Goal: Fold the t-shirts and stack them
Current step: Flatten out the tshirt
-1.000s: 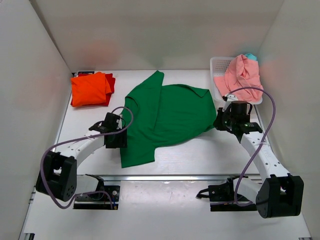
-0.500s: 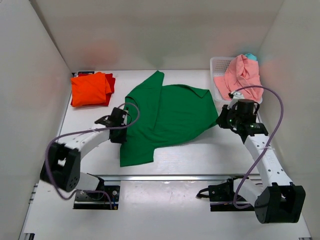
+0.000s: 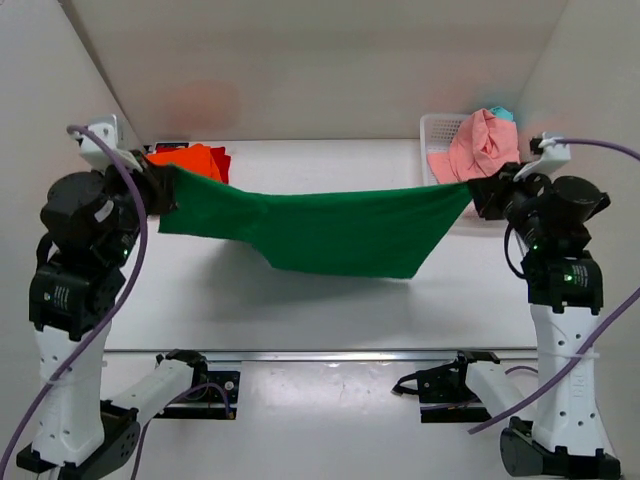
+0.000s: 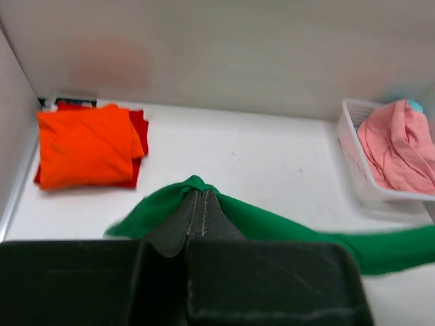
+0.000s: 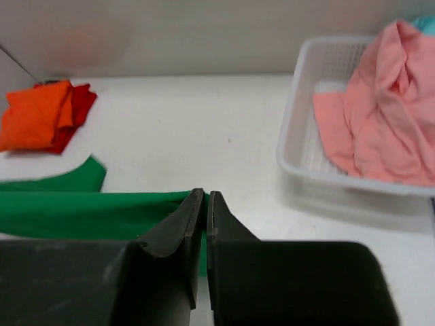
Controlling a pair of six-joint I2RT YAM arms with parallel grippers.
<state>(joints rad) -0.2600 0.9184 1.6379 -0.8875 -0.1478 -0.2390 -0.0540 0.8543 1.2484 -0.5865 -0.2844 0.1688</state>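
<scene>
A dark green t-shirt (image 3: pixel 330 228) hangs stretched in the air between both grippers, sagging in the middle above the table. My left gripper (image 3: pixel 165 192) is shut on its left end, and cloth (image 4: pixel 272 221) bunches around the closed fingertips (image 4: pixel 196 204). My right gripper (image 3: pixel 478 195) is shut on its right end, with green fabric (image 5: pixel 81 210) pinched between its fingers (image 5: pixel 194 210). A folded orange t-shirt (image 4: pixel 85 144) lies on a red t-shirt (image 4: pixel 138 129) at the back left. A salmon pink t-shirt (image 5: pixel 380 129) lies crumpled in the basket.
The white lattice basket (image 3: pixel 436 135) stands at the back right, close to my right gripper. White walls enclose the table (image 3: pixel 330 310) on the left, back and right. Both arm bases sit at the near edge.
The left gripper closed on the shirt. Both arms then rose and spread apart, lifting the green t-shirt off the table and pulling it taut.
</scene>
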